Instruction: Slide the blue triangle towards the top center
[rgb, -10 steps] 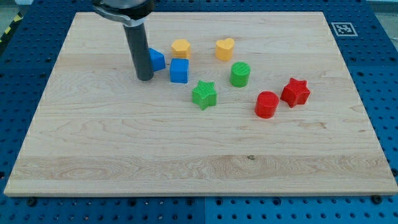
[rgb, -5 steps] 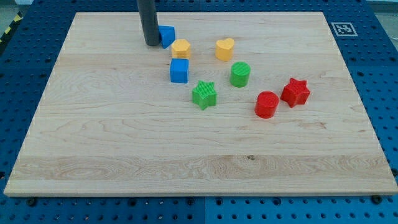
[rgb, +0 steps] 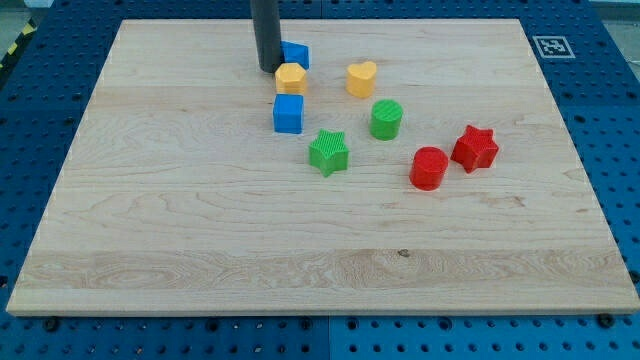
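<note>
The blue triangle (rgb: 296, 54) lies near the view's top, a little left of centre, partly hidden by the dark rod. My tip (rgb: 268, 69) rests on the board right against the triangle's left side. A yellow hexagon-like block (rgb: 291, 78) sits just below the triangle, touching or nearly touching it. A blue cube (rgb: 288, 113) lies below that.
A yellow heart (rgb: 362, 77) lies right of the triangle. A green cylinder (rgb: 386, 119) and a green star (rgb: 328, 152) sit near the middle. A red cylinder (rgb: 429, 167) and a red star (rgb: 474, 148) lie to the right. A fiducial marker (rgb: 550, 46) is in the top right corner.
My tip has moved up and to the right, pushing the blue triangle from beside the blue cube to above the yellow hexagon. The other blocks have not moved.
</note>
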